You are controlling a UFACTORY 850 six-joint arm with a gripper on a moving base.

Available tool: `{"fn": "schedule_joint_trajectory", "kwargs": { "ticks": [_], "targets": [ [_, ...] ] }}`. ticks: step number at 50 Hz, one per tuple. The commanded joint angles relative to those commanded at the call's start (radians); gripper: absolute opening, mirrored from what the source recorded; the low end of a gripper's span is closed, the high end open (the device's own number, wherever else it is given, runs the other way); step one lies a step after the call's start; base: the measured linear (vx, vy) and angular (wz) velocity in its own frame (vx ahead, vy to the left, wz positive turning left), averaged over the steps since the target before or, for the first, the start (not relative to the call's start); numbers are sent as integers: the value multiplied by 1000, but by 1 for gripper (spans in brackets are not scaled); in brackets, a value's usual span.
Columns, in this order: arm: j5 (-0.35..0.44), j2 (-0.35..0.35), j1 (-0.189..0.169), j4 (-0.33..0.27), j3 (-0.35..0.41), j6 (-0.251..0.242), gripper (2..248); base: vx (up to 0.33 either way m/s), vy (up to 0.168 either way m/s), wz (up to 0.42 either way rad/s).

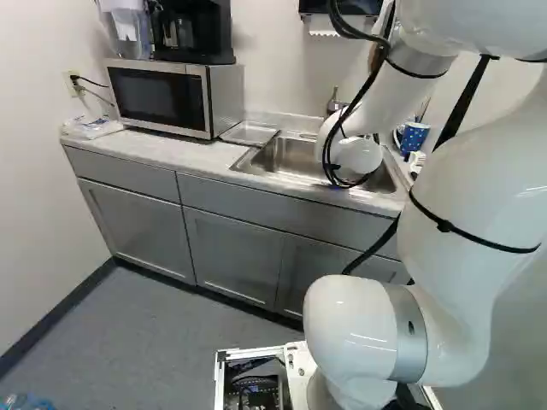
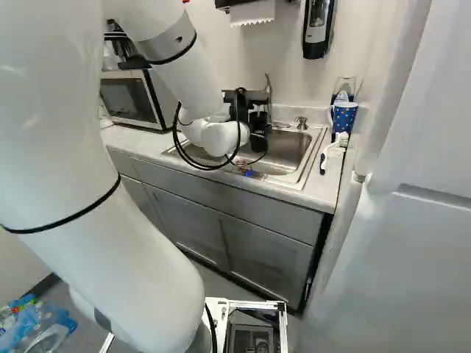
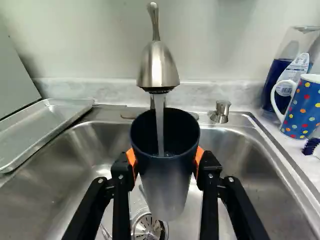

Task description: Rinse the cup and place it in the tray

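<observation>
In the right base view my gripper (image 2: 243, 110) is over the sink, its fingertips hard to make out. The wrist view shows the gripper (image 3: 165, 162) shut on a dark cup (image 3: 167, 187), an orange pad pressed to either side. The cup is upright with its mouth below the faucet (image 3: 158, 67), and a stream of water runs into it. Its inner bottom is hidden. A shallow metal tray (image 3: 45, 125) lies beside the sink; the left base view shows this tray (image 1: 249, 134) between microwave and basin.
Below the cup is the sink basin (image 3: 240, 160) with its drain (image 3: 149, 227). A soap pump (image 3: 220, 111) stands behind the rim. On the counter at the side away from the tray are a dotted blue mug (image 3: 301, 107), a bottle (image 3: 280, 75) and a brush (image 2: 324, 162). The microwave (image 1: 162, 96) flanks the tray.
</observation>
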Motion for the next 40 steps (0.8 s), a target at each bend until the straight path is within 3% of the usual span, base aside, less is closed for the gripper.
{"fn": "schedule_joint_trajectory", "kwargs": {
  "ticks": [40],
  "targets": [
    [0,0,0,0,0,0,125,0,0,0]
  ]
}}
